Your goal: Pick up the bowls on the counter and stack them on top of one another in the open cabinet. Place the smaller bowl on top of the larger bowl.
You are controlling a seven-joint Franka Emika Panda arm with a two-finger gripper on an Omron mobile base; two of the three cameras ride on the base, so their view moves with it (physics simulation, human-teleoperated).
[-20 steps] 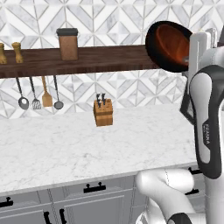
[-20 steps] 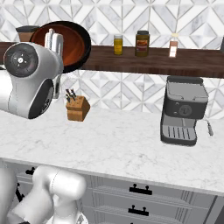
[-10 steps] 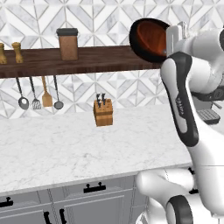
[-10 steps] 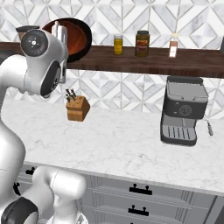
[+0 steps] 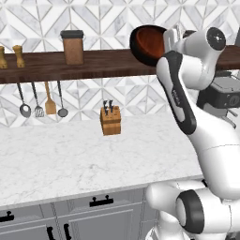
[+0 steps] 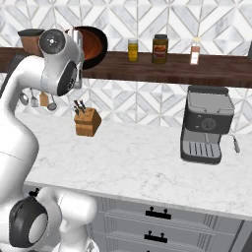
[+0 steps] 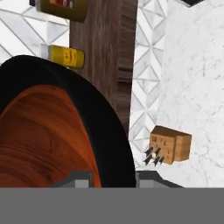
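Note:
My gripper (image 5: pixel 170 39) is shut on the rim of the larger bowl (image 5: pixel 147 44), glossy black outside with a reddish-brown wood-grain inside. The bowl is tipped on edge, its opening facing sideways, at the height of the open cabinet (image 5: pixel 108 63), a long dark brown shelf board. The right base view shows the bowl (image 6: pixel 94 44) beside my gripper (image 6: pixel 76 39), just in front of the board (image 6: pixel 172 69). In the hand view the bowl (image 7: pixel 52 131) spans the left half, its black rim between my gripper (image 7: pixel 113 177) tips. The counter (image 5: pixel 70 154) lies well below. The smaller bowl is out of view.
On the shelf stand a brown canister (image 5: pixel 73 47), two shakers (image 5: pixel 10 56) and several jars (image 6: pixel 160 48). A wooden knife block (image 5: pixel 111 121) sits on the counter under the shelf. Utensils (image 5: pixel 40 101) hang at the left, and a coffee machine (image 6: pixel 206 125) stands on the right.
The arm has reached forward and swung the held bowl leftward along the shelf in the left base view. The grip on the rim has not changed.

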